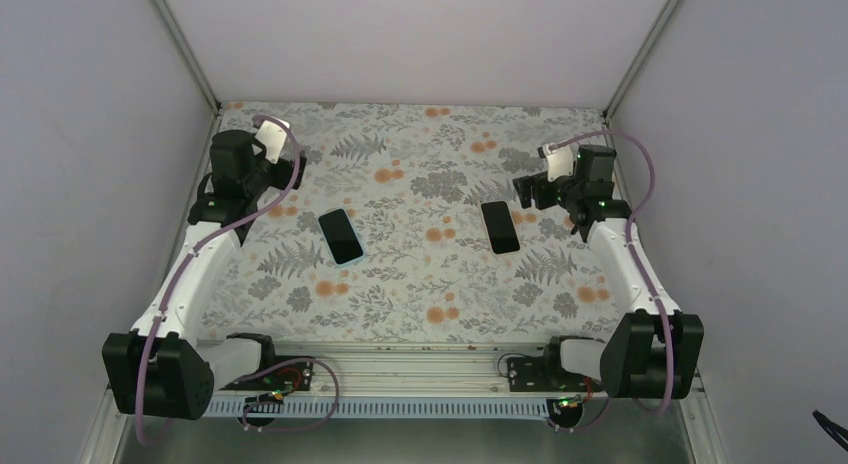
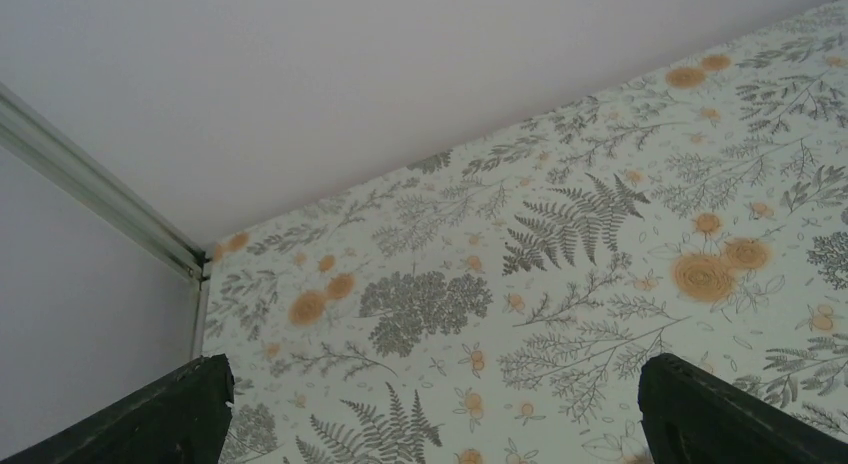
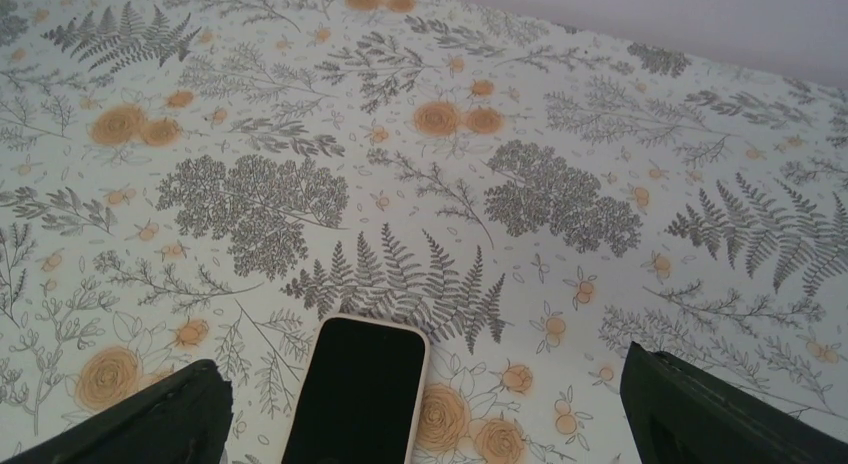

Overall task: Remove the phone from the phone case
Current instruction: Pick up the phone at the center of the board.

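Two dark flat slabs lie on the floral table. One with a light blue rim (image 1: 341, 235) lies left of centre; I cannot tell whether it is the case alone or holds a phone. The other, a black screen with a pale rim (image 1: 500, 227), lies right of centre. It also shows in the right wrist view (image 3: 355, 394), between and below my fingers. My right gripper (image 1: 527, 191) is open and empty just behind it (image 3: 425, 419). My left gripper (image 1: 290, 169) is open and empty at the back left, over bare cloth (image 2: 440, 424).
The floral cloth (image 1: 420, 284) covers the table. Grey walls close in the left, back and right sides, with a metal corner post (image 2: 100, 199) near my left gripper. The arm bases stand on a rail (image 1: 400, 369) at the near edge.
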You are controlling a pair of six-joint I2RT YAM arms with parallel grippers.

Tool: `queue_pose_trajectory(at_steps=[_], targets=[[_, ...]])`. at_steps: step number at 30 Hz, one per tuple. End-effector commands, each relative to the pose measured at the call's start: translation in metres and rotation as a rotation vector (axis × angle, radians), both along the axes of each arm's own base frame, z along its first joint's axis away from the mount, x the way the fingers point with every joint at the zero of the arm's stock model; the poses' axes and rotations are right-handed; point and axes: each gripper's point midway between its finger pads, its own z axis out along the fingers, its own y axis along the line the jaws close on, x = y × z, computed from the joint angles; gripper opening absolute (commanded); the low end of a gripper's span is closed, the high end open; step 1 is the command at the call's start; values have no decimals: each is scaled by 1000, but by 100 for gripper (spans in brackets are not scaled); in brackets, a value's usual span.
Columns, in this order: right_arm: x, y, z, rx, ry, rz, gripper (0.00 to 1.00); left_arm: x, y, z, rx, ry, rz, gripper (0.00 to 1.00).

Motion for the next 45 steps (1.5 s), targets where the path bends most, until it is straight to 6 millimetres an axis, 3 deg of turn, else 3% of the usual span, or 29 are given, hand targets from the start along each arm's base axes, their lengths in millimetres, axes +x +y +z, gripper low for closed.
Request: queue_pose_trajectory(at_steps=[1, 7, 10, 13, 16, 20, 24, 31, 39, 45], targets=[[-5, -6, -12, -27, 32, -7, 100, -8, 4, 1, -24, -7, 19, 100], [-3, -11, -36, -57, 105, -23, 100, -9, 0, 4, -32, -9, -1, 100], [-15, -3, -60, -105, 239, 19, 100, -9, 1, 1, -25, 0, 1, 100], [-33, 18, -81, -150, 377, 84, 100, -8, 1, -2, -20, 8, 2, 100], [-37, 37, -80, -146, 403, 113, 100, -6, 1, -4, -20, 13, 3, 100], [-31, 34, -93, -138, 480, 58, 100, 0, 10, -12, -3, 31, 53, 100], [-28, 26, -128, -168, 580, -12, 100, 2, 13, -21, 5, 56, 73, 100], [-39, 40, -172, -163, 686, 33, 100, 2, 13, -21, 4, 55, 75, 100], [-46, 42, -202, -258, 722, 42, 100, 2, 16, -27, 8, 60, 87, 100], [-46, 31, -217, -359, 727, 20, 100, 3, 14, -29, 13, 67, 76, 100]])
